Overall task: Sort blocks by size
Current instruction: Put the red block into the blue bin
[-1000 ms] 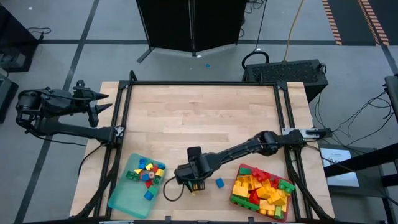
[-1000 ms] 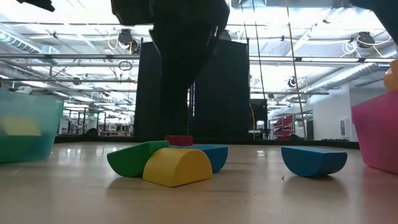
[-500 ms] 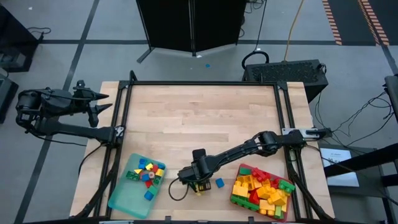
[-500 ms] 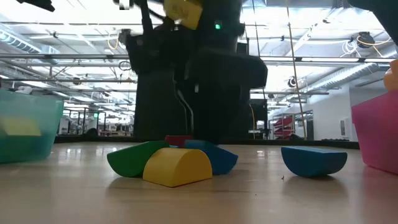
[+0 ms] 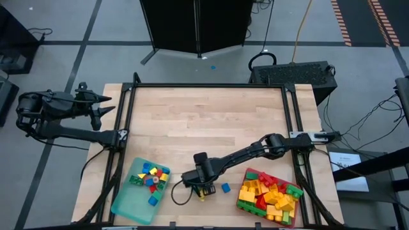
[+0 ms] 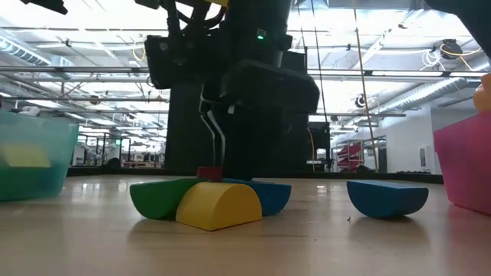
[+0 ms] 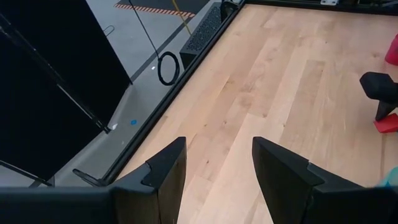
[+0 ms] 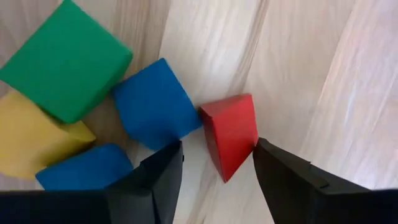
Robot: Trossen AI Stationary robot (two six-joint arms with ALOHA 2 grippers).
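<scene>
My right gripper (image 8: pixel 217 149) is open and points down over a cluster of small blocks near the table's front edge (image 5: pixel 202 189). A small red block (image 8: pixel 230 134) lies between its fingers. Beside it lie a blue block (image 8: pixel 155 102), a green one (image 8: pixel 65 59), a yellow one (image 8: pixel 37 143) and another blue one (image 8: pixel 84 168). One more blue block (image 5: pixel 225 188) lies apart to the right. My left gripper (image 7: pixel 217 174) is open and empty, beyond the table's far left corner (image 5: pixel 102 110). My right gripper comes from above with one finger (image 8: pixel 273 168) on either side of the red block's edge (image 8: pixel 249 140). The block rests on the table. Whether a finger touches it, I cannot tell.
A teal tray (image 5: pixel 124 203) with several small blocks stands at the front left. A red tray (image 5: pixel 246 174) piled with larger blocks stands at the front right. The far half of the wooden table (image 5: pixel 204 115) holds no objects.
My right gripper has come down over the block cluster, shifting a little right and then back left. The blue block behind the yellow one was tipped up for a moment and lies flat again.
</scene>
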